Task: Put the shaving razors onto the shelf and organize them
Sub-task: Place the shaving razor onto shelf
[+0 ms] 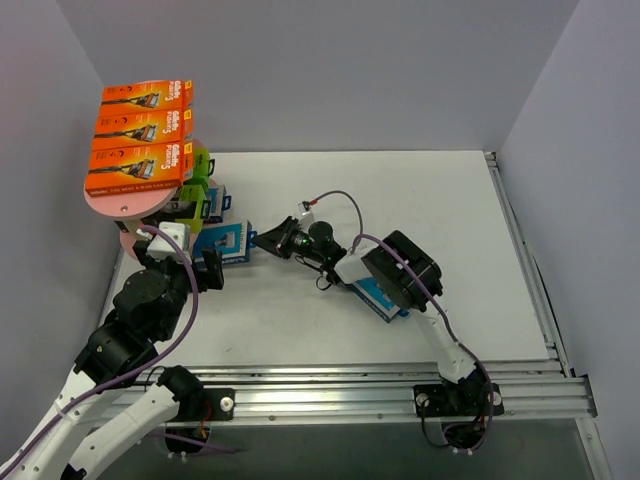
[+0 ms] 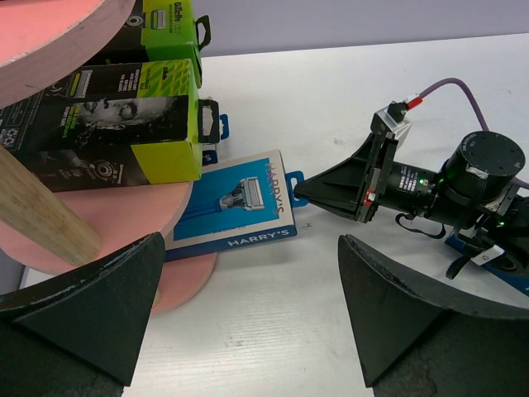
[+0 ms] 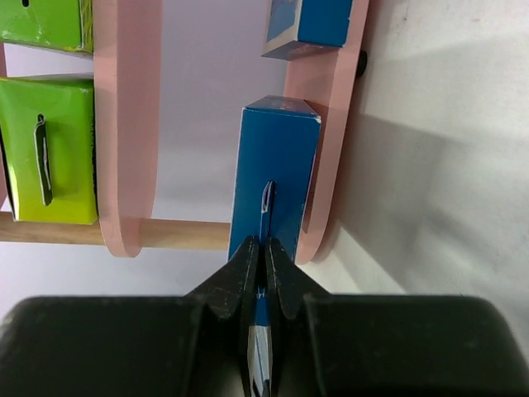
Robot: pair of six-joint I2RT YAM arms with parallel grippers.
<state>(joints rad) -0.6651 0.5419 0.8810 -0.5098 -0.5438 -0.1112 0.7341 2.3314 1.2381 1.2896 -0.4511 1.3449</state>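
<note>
The pink shelf (image 1: 125,205) stands at the far left. Three orange razor packs (image 1: 140,150) lie on its top board. Two black and lime green packs (image 2: 124,124) sit on the middle board. My right gripper (image 1: 266,238) is shut on the hang tab of a blue razor pack (image 1: 222,240), which lies partly on the bottom board (image 2: 107,273). The right wrist view shows the jaws (image 3: 264,256) pinched on that pack (image 3: 277,165). A second blue pack (image 3: 310,25) sits further in on the same board. My left gripper (image 2: 248,331) is open and empty, just in front of the shelf.
Another blue pack (image 1: 385,298) lies on the white table under the right arm. A wooden upright (image 2: 41,215) joins the shelf boards. Grey walls enclose the table on the left, back and right. A metal rail (image 1: 520,230) runs along the right edge.
</note>
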